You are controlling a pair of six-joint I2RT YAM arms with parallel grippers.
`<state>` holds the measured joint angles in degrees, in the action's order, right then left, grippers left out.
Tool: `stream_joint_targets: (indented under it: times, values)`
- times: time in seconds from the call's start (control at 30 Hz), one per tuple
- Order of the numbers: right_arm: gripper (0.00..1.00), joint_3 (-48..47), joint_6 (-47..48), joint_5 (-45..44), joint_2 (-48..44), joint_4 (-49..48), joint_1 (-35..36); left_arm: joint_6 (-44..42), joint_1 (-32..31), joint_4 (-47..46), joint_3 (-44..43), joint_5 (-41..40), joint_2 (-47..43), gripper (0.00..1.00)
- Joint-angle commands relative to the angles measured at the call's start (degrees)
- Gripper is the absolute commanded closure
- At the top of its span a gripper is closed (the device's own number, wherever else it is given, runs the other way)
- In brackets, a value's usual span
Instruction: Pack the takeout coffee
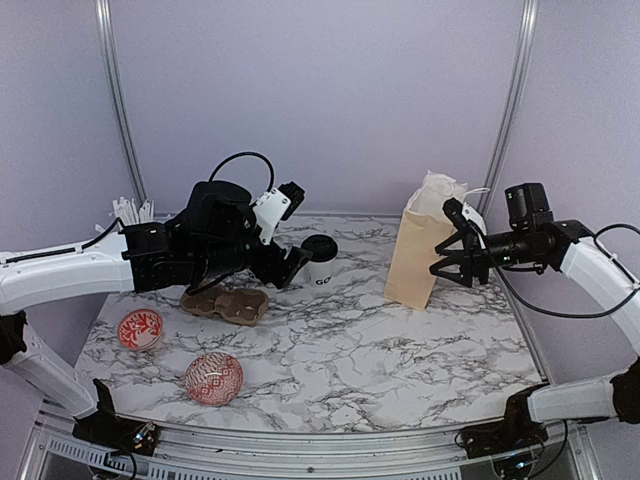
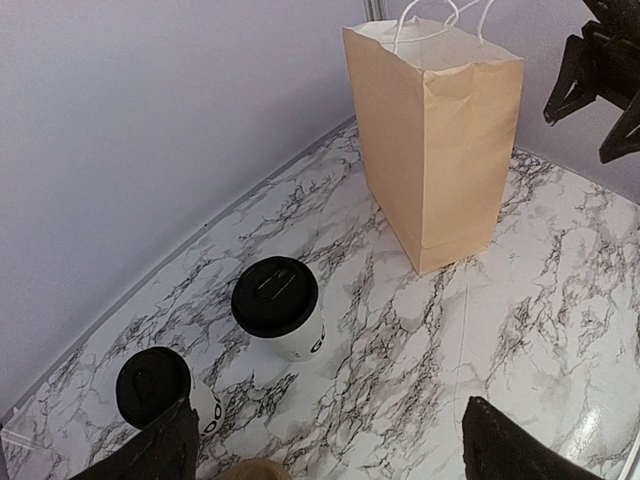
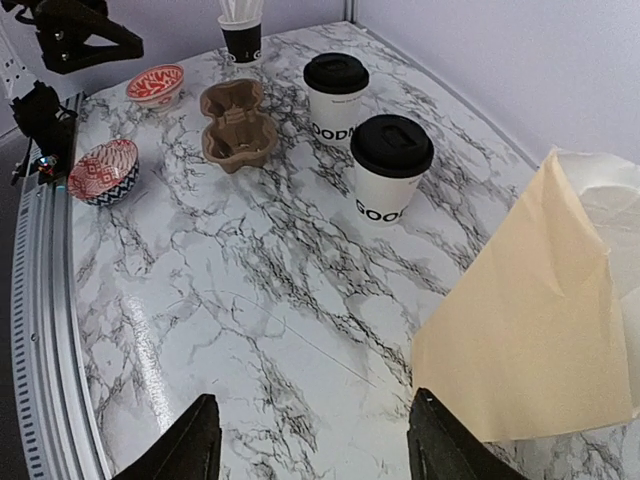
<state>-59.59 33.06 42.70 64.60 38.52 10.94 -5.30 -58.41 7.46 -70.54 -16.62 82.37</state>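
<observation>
Two white "GOOD" cups with black lids stand at the back of the marble table. The top view shows one cup [image 1: 320, 259]; the left arm hides the other. Both cups show in the left wrist view, one ahead [image 2: 277, 306] and one close by the left finger [image 2: 158, 388], and in the right wrist view [image 3: 337, 86] [image 3: 392, 166]. The brown pulp carrier [image 1: 228, 303] [image 3: 238, 125] lies empty beside them. My left gripper [image 1: 287, 264] [image 2: 330, 425] is open and empty, just left of the cups. My right gripper [image 1: 452, 258] [image 3: 315, 405] is open and empty beside the bag.
A tall tan paper bag [image 1: 422, 250] [image 2: 440, 140] [image 3: 540, 320] stands open at the back right. Two red-and-white bowls [image 1: 140, 328] [image 1: 213, 378] sit at the front left. A black cup of white stirrers [image 3: 240, 30] stands at the back left corner.
</observation>
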Motion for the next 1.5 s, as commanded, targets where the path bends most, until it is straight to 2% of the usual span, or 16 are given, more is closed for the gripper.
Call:
stream_joint_targets:
  times: [0.0,0.1,0.33,0.5,0.7,0.8,1.23,1.33,1.4,1.47]
  values:
    - [0.37,-7.1,8.6,10.5,-0.2,9.6,0.7,0.1,0.0,0.8,-1.3,-1.5,0.8,0.08]
    - [0.36,-12.1,11.8,7.7,-0.4,13.6,0.0,-0.1,0.0,0.8,-1.2,-1.5,0.5,0.08]
    - [0.41,-20.5,3.9,3.5,0.4,4.2,-9.5,-0.6,0.0,1.1,-0.9,-1.2,-0.4,0.07]
    - [0.39,-20.8,2.1,-13.1,-1.4,-2.8,-10.2,-1.2,0.0,1.1,-0.3,-1.4,-1.5,0.07]
    - [0.36,-19.1,6.5,-23.5,-1.6,-2.2,-10.3,-1.5,0.0,1.1,-0.1,-1.3,-2.1,0.07]
    - [0.37,-19.1,7.0,-26.1,-1.1,-2.7,-10.2,-1.5,0.0,1.1,-0.1,-1.0,-2.0,0.07]
    - [0.44,-23.0,12.8,-27.8,5.9,-0.3,-10.2,-1.7,0.0,1.1,0.0,-1.4,-2.3,0.07]
    - [0.48,-22.6,14.1,-28.1,6.6,-1.4,-10.3,-1.8,0.0,1.1,0.1,-1.4,-2.2,0.07]
    - [0.57,-22.8,14.9,-26.9,7.0,-1.3,-10.3,-1.8,0.0,1.1,0.1,-1.4,-2.1,0.07]
    - [0.70,-23.1,16.0,-23.8,7.0,0.1,-10.3,-1.9,0.0,1.1,0.1,-1.3,-2.0,0.07]
